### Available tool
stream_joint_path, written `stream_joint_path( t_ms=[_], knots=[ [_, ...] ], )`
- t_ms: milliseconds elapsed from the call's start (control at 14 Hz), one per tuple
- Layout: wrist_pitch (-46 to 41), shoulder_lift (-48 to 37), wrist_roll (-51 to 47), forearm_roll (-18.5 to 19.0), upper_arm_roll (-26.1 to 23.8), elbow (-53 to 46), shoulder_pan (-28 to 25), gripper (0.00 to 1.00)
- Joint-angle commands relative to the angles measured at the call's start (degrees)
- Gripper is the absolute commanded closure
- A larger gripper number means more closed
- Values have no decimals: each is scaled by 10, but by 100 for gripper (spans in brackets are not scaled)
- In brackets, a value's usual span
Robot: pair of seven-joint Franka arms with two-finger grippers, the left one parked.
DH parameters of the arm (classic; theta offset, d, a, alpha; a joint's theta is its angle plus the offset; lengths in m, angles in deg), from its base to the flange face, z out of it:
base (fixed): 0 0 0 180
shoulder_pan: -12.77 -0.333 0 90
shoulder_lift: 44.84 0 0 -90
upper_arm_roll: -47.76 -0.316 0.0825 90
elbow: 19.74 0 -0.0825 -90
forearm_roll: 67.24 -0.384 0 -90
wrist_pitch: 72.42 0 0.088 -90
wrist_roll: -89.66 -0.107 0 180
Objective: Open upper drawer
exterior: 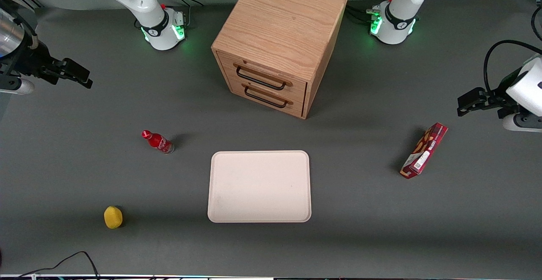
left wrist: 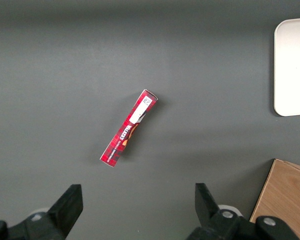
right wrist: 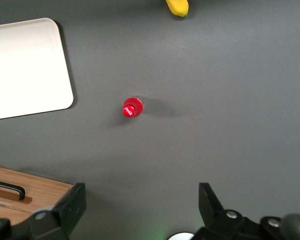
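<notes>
The wooden cabinet (exterior: 279, 30) stands at the middle of the table, farther from the front camera than the tray. Its upper drawer (exterior: 271, 73) is shut, with a thin black bar handle (exterior: 259, 81). The bottom drawer (exterior: 273, 95) beneath it is shut too. My right gripper (exterior: 87, 79) hangs open and empty above the table toward the working arm's end, well away from the cabinet. In the right wrist view the gripper (right wrist: 142, 190) has its jaws wide apart, with a cabinet corner (right wrist: 35, 192) and a black handle (right wrist: 7, 189) beside one finger.
A red bottle (exterior: 157, 142) (right wrist: 132, 107) stands between my gripper and the white tray (exterior: 259, 186) (right wrist: 25, 70). A yellow lemon (exterior: 113, 217) (right wrist: 177, 6) lies near the front edge. A red box (exterior: 424, 150) (left wrist: 129, 127) lies toward the parked arm's end.
</notes>
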Motion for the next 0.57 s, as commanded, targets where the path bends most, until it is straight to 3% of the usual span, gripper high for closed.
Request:
stream_joint_path(
  t_ms=[0, 286, 500],
  knots=[
    [-23, 8, -5, -7, 3, -21, -2, 0],
    [-30, 10, -2, -8, 2, -30, -3, 0],
    [-71, 7, 51, -9, -30, -34, -11, 0]
  ],
)
